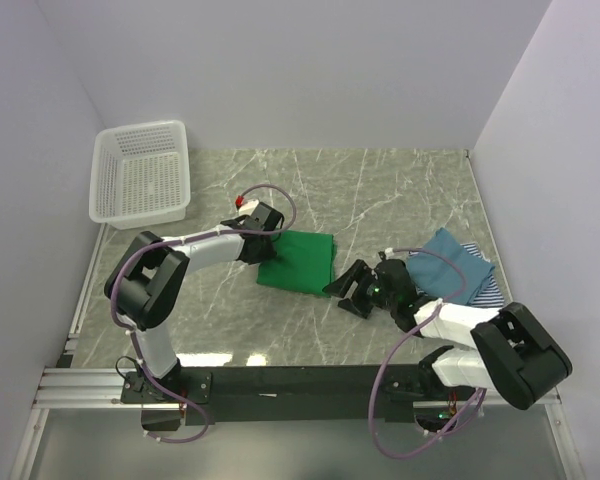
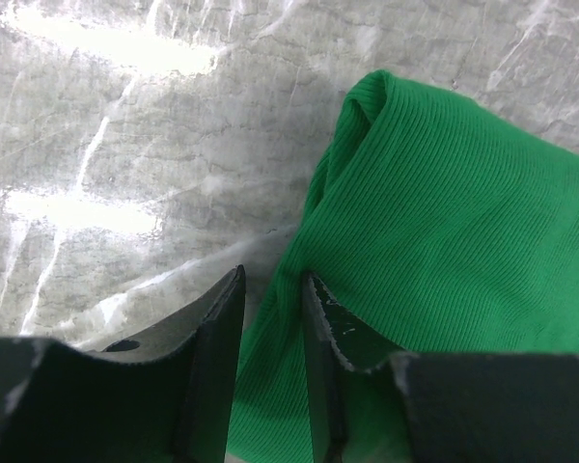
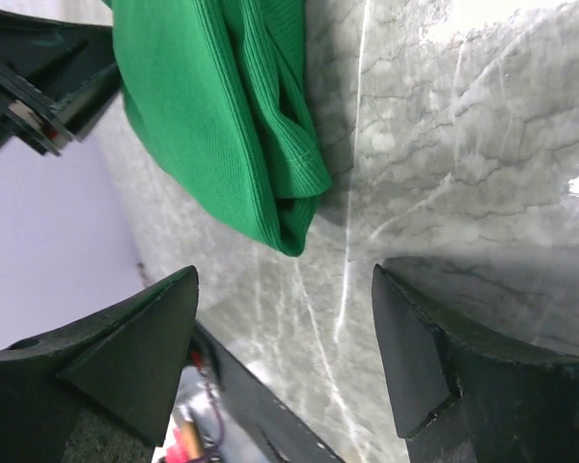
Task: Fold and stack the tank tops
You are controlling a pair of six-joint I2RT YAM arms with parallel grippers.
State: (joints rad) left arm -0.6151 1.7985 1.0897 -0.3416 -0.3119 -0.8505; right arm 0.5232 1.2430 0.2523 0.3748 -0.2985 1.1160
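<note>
Green top (image 1: pixel 298 262) between left gripper's part-open fingers.

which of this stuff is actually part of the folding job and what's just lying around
Part of the job:
- green tank top
- teal-blue tank top
- striped tank top

Just lying about:
- white basket
</note>
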